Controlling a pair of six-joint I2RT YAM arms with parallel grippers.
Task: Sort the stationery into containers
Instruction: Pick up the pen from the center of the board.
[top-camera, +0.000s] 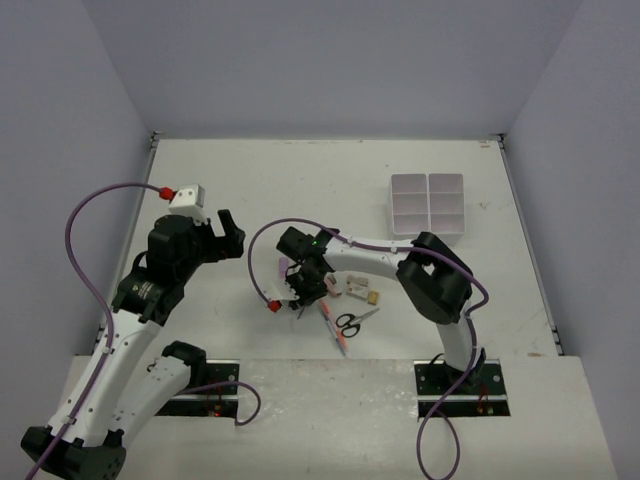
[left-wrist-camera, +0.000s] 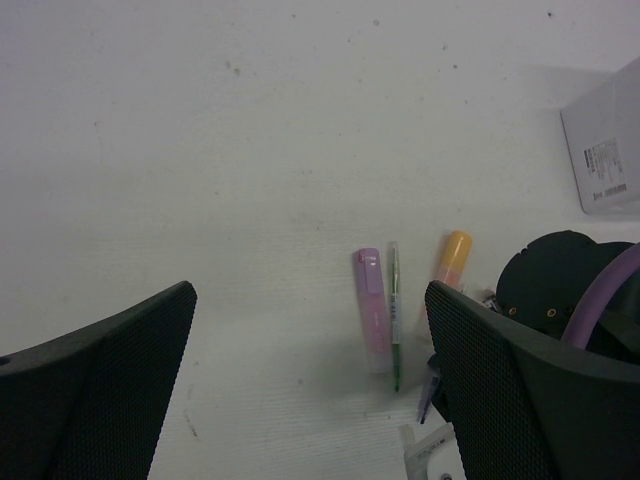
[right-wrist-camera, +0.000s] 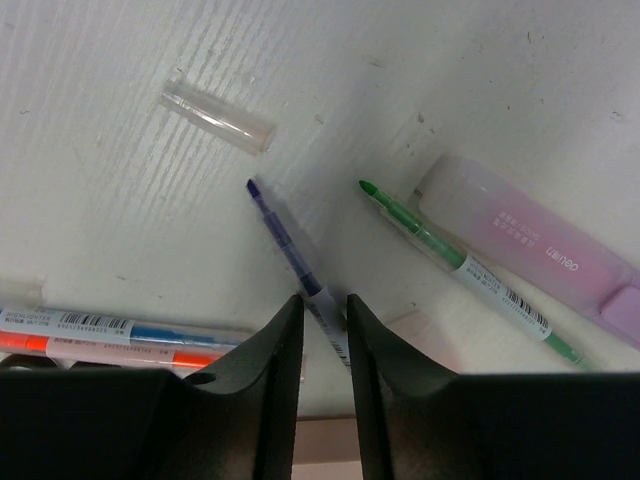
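While the left tool (top-camera: 222, 237) hangs above the desk (top-camera: 300, 180) with its jaws spread wide and holding nothing, the right tool (right-wrist-camera: 324, 303) is down among the stationery. Its jaws straddle a violet pen (right-wrist-camera: 290, 250) with little room on either side; whether they actually clamp it cannot be told. The violet pen lies uncapped, tip pointing away from the tool, and a clear cap (right-wrist-camera: 217, 117) lies apart beyond the tip. A green pen (right-wrist-camera: 460, 265) lies just beside a lilac highlighter (right-wrist-camera: 530, 250), with an orange highlighter (left-wrist-camera: 452, 260) near them. A blue pen (right-wrist-camera: 160, 330) and an orange pen (right-wrist-camera: 120, 348) lie side by side. Black-handled scissors (top-camera: 350, 322) lie nearer the arm bases. The white organiser box (top-camera: 428, 203) stands well apart, towards the far right of the desk.
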